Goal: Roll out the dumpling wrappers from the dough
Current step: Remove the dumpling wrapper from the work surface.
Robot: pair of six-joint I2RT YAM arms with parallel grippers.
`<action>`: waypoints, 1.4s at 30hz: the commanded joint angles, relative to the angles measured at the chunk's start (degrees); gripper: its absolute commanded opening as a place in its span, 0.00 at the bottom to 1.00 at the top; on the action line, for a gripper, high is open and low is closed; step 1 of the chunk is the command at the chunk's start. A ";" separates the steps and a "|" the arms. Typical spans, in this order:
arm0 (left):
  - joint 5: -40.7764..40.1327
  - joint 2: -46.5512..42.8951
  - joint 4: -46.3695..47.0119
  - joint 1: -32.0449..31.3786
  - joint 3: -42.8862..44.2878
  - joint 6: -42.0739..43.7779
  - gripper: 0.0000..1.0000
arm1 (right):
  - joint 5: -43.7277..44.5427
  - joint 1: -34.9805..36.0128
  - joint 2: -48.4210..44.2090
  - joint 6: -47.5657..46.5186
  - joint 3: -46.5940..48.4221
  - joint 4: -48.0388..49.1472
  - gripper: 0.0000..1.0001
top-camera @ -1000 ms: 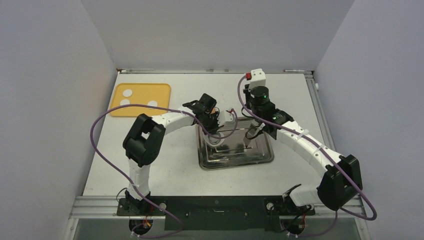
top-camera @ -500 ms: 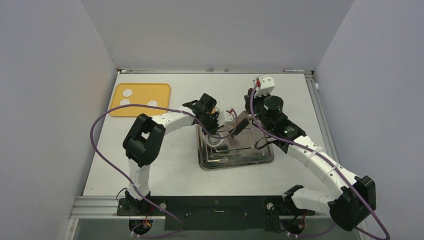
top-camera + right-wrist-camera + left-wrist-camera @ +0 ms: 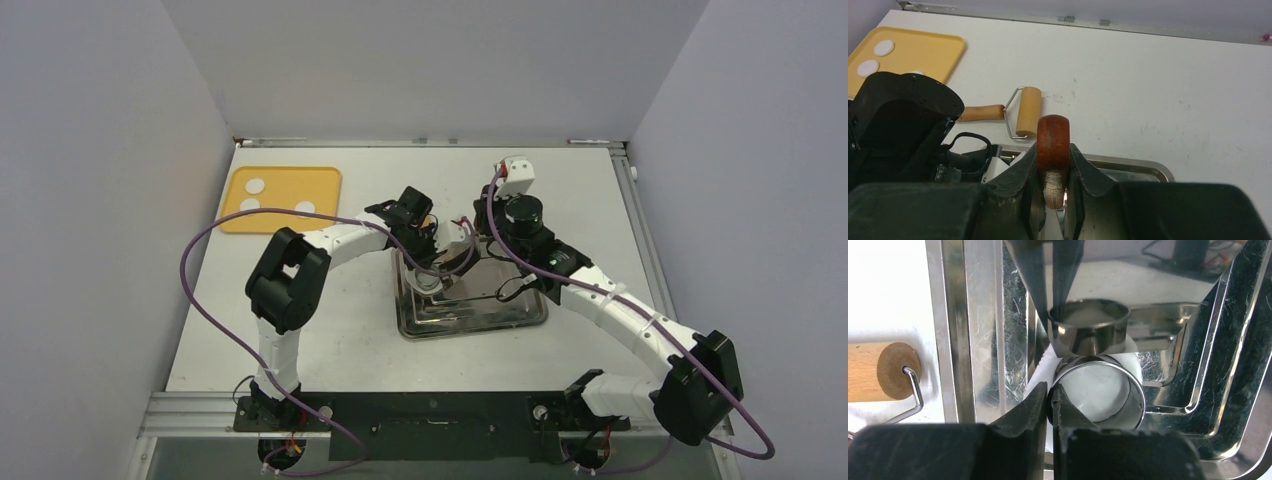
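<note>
While arms bend over the tray, both grippers hold tools.
Left gripper pinches ring on flat wrapper; right gripper clamps handle.

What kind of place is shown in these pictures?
Probably a robot test cell, not a kitchen: a white table enclosed by plain walls, two arms bolted at its near edge, and a yellow tray with dough.

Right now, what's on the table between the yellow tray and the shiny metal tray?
A small wooden roller with a wire frame lies there on the white table. You can see it in the right wrist view.
</note>
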 commanded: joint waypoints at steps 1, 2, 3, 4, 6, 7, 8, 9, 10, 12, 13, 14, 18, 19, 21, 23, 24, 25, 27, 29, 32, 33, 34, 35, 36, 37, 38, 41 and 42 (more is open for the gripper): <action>0.41 -0.05 -1.75 0.05 0.12 -1.12 0.00 | 2.38 2.77 1.02 2.16 1.05 2.02 0.08; 0.41 -0.13 -1.62 0.07 0.04 -1.25 0.00 | 2.46 3.13 1.25 2.24 1.25 1.82 0.08; 0.41 -0.23 -1.51 0.03 -0.12 -1.46 0.00 | 2.54 3.45 1.55 2.31 1.52 1.64 0.08; 0.57 -0.40 -1.23 0.02 -0.29 -1.64 0.00 | 2.53 3.84 2.22 2.41 1.81 1.39 0.08; 0.74 -0.50 -0.91 0.01 -0.50 -1.90 0.00 | 2.07 5.05 4.65 1.94 3.03 -0.01 0.08; 0.81 -0.42 -0.88 0.01 -0.46 -2.00 0.00 | 1.96 5.58 6.66 1.08 4.03 -1.34 0.08; 0.97 -0.42 -1.01 0.01 -0.41 -2.02 0.00 | 1.99 6.04 8.72 0.51 5.27 -3.55 0.08; 1.27 -0.48 -1.04 0.01 -0.56 -2.03 0.00 | 2.07 6.29 10.45 0.04 6.74 -6.63 0.08; 1.31 -0.57 -1.03 0.01 -0.71 -2.03 0.00 | 2.91 6.62 12.05 -0.47 7.83 -8.56 0.08; 1.33 -0.95 -0.96 0.01 -1.05 -2.03 0.00 | 6.77 7.53 13.72 -1.82 9.23 -11.56 0.08; 1.31 -1.09 -0.82 0.01 -1.26 -1.98 0.00 | 9.04 7.67 14.10 -2.52 9.49 -13.00 0.08; 1.25 -1.26 -0.72 0.01 -1.39 -1.94 0.00 | 11.80 7.77 14.26 -3.04 9.84 -14.44 0.08; 0.86 -1.77 -0.44 0.01 -1.97 -1.65 0.00 | 23.05 8.90 15.36 -5.62 11.05 -20.55 0.08; 0.81 -1.89 -0.43 0.03 -2.06 -1.47 0.00 | 25.10 9.39 15.65 -6.26 11.23 -21.48 0.08; 0.68 -2.00 -0.47 0.01 -2.17 -1.26 0.00 | 30.36 10.23 16.48 -7.74 11.87 -23.84 0.08; 0.25 -2.00 -0.59 0.01 -2.18 -1.00 0.00 | 33.14 10.57 16.72 -9.21 12.30 -25.41 0.08; 0.04 -1.96 -0.60 0.03 -2.11 -0.83 0.00 | 33.93 10.63 16.72 -10.01 12.26 -25.57 0.08; -0.19 -1.92 -0.68 0.01 -2.03 -0.66 0.00 | 34.36 10.59 16.55 -10.85 12.23 -25.74 0.08; -0.60 -1.91 -0.94 0.01 -1.98 -0.39 0.00 | 35.52 10.59 16.03 -12.12 11.94 -25.83 0.08; -0.89 -1.94 -0.98 0.01 -2.09 -0.15 0.00 | 36.72 10.47 15.39 -13.04 11.55 -26.46 0.08; -1.00 -1.96 -1.09 0.01 -2.09 0.03 0.00 | 37.29 9.93 14.10 -14.24 10.48 -26.91 0.08; -1.13 -1.94 -1.12 0.01 -2.09 0.12 0.00 | 37.29 9.81 13.70 -14.41 10.01 -27.00 0.08; -1.10 -1.91 -1.17 0.02 -2.09 0.16 0.00 | 37.27 9.80 13.40 -14.45 9.68 -27.29 0.08; -1.16 -1.91 -1.17 0.01 -2.01 0.17 0.00 | 37.29 9.74 13.10 -14.50 9.43 -27.47 0.08; -1.18 -1.84 -1.24 0.01 -2.00 0.21 0.00 | 37.41 9.67 12.92 -14.53 9.13 -27.64 0.08; -1.13 -1.83 -1.30 0.01 -2.00 0.25 0.00 | 37.53 9.59 12.73 -14.62 8.78 -27.80 0.08; -1.19 -1.75 -1.30 0.01 -1.96 0.26 0.00 | 37.55 9.36 12.47 -14.63 8.50 -28.07 0.08; -1.30 -1.73 -1.39 0.01 -1.91 0.35 0.00 | 37.76 8.81 11.70 -14.48 7.64 -28.89 0.08; -1.32 -1.66 -1.39 0.01 -1.91 0.41 0.00 | 37.88 8.59 11.36 -14.51 7.33 -29.18 0.08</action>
